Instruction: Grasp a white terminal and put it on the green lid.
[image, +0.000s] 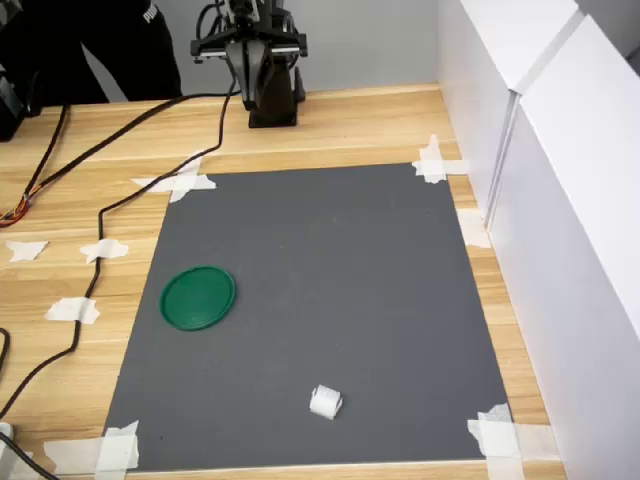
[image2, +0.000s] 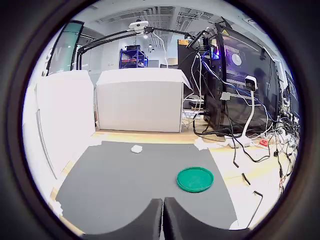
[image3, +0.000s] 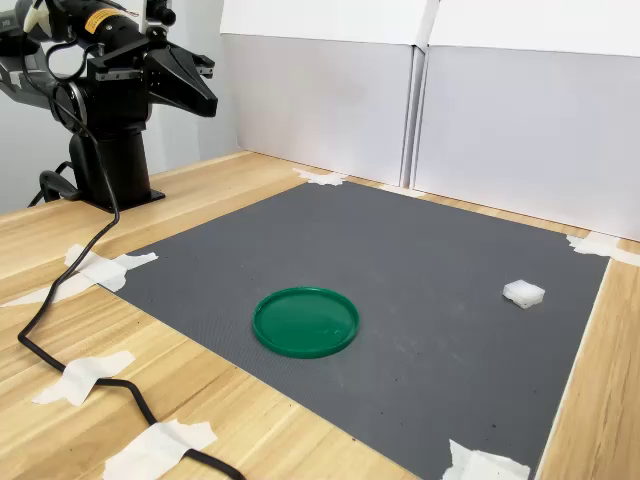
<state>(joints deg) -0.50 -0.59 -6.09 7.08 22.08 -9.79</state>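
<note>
While lying flat on grey mat (image: 330, 290), green lid (image: 198, 297) holds nothing. White terminal (image: 326, 402) well apart from lid, on mat near front edge in first exterior view. Gripper (image3: 205, 85) raised over arm base, clear of mat; fingers closed together in wrist view. Black cable (image: 95, 240) beside mat. White panels (image3: 520, 130) behind.

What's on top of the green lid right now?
Nothing. The green lid lies bare on the grey mat in all views; its underside is hidden. The white terminal sits apart on the mat, and the gripper is off by the arm's base.
</note>
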